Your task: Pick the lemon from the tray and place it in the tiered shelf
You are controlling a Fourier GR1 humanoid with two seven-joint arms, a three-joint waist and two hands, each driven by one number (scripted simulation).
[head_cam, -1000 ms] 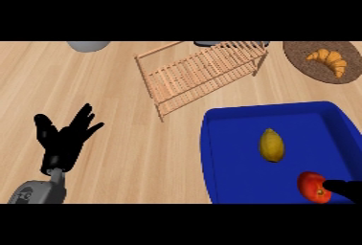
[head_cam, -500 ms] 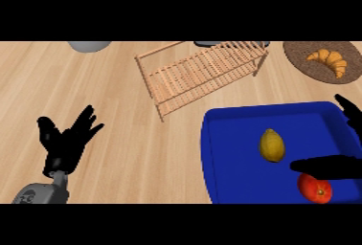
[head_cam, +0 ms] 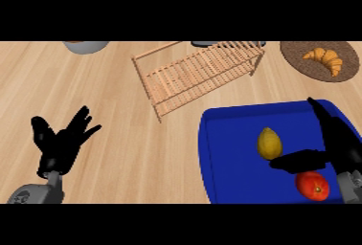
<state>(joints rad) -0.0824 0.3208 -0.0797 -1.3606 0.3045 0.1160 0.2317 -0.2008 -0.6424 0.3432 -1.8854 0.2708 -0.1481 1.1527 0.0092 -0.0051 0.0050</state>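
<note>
Lemon (head_cam: 269, 142), yellow and oval, lies in the blue rimmed tray (head_cam: 216, 153). Right of it the right hand (head_cam: 338, 150) is spread, fingers straight, thumb just below the lemon, holding nothing. At lower left the left hand (head_cam: 62, 143) rests open. Beyond the tray stands the slatted wooden tiered shelf (head_cam: 201, 72).

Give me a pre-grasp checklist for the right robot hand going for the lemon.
1. Lemon lying uncovered in the blue tray: ok.
2. Right robot hand open, fingers straight, thumb spread toward the lemon: ok.
3. Hand around the lemon: not ok; it is at the lemon's right and nothing encloses the lemon.
4. Red fruit clear of the closing thumb: cannot tell; it lies close beside it.
5. Tiered shelf in view beyond the tray: ok.
6. Left robot hand out of the way, open at the lower left: ok.
</note>
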